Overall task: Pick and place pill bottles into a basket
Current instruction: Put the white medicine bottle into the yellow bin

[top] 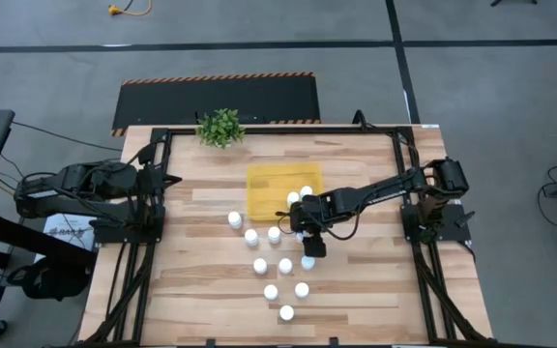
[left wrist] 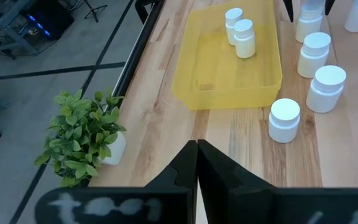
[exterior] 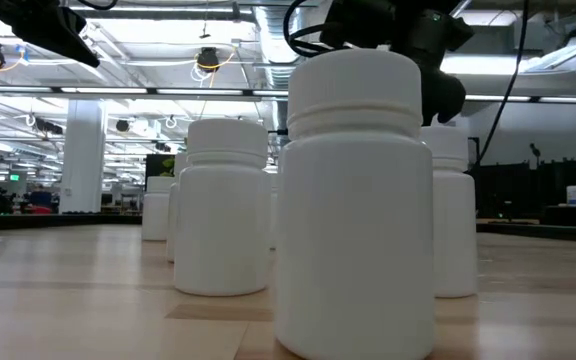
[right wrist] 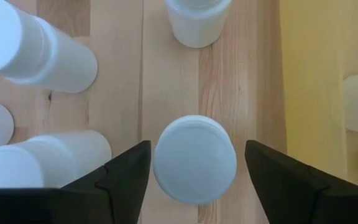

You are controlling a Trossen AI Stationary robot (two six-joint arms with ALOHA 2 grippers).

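Several white pill bottles stand upright on the wooden table (top: 201,290), near of the yellow basket (top: 269,184). Two more bottles (top: 300,195) stand inside the basket. My right gripper (right wrist: 197,149) is open and points down over the cluster, just near of the basket (right wrist: 316,74). Its fingers stand on either side of one bottle (right wrist: 194,158) without touching it. In the high view the gripper (top: 307,237) hides most of that bottle. My left gripper (left wrist: 196,155) is shut and empty, waiting at the table's left edge (top: 169,179).
A small green plant (top: 220,127) stands at the table's far edge, left of the basket. Other bottles (right wrist: 36,50) crowd close around my right gripper. In the low view one bottle (exterior: 358,200) fills the foreground. Bare wood lies toward the left and right sides.
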